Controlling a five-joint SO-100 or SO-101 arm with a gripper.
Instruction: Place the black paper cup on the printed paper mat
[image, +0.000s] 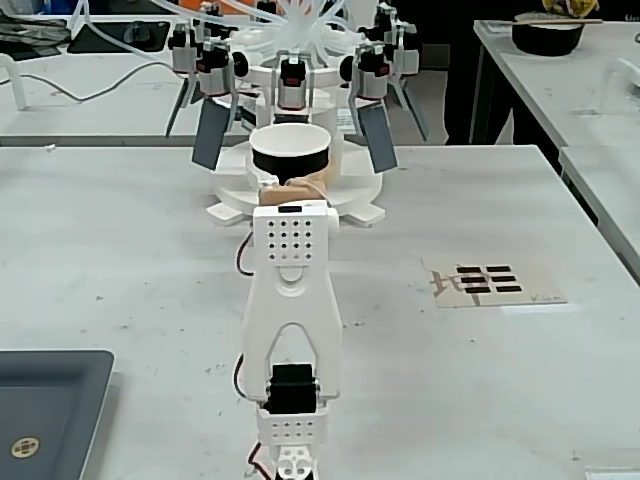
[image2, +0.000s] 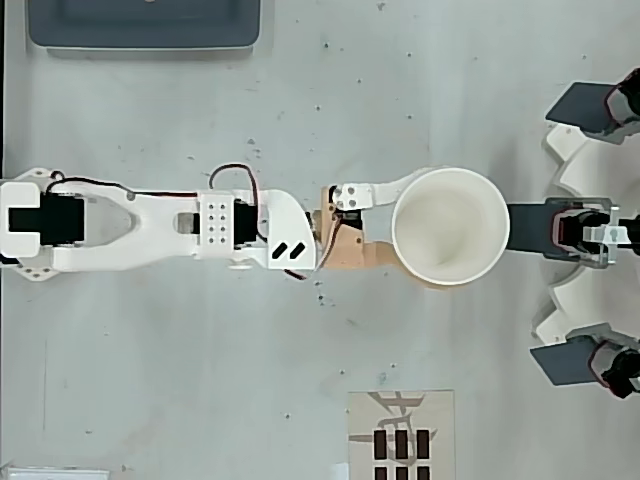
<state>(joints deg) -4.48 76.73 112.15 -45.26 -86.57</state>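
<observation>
Overhead view, claw (image2: 420, 232) clamped on black paper cup (image2: 450, 240), printed paper mat (image2: 400, 435) well apart, grey tray (image2: 145, 25) far off

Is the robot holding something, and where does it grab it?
Yes, the cup. The gripper jaws wrap its side wall, well below the rim.

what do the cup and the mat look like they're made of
The cup looks like paper: matte black outside, plain white inside with a thin rolled rim. The mat looks like thin beige paper, lying flat, printed with black bars and a brush character.
</observation>
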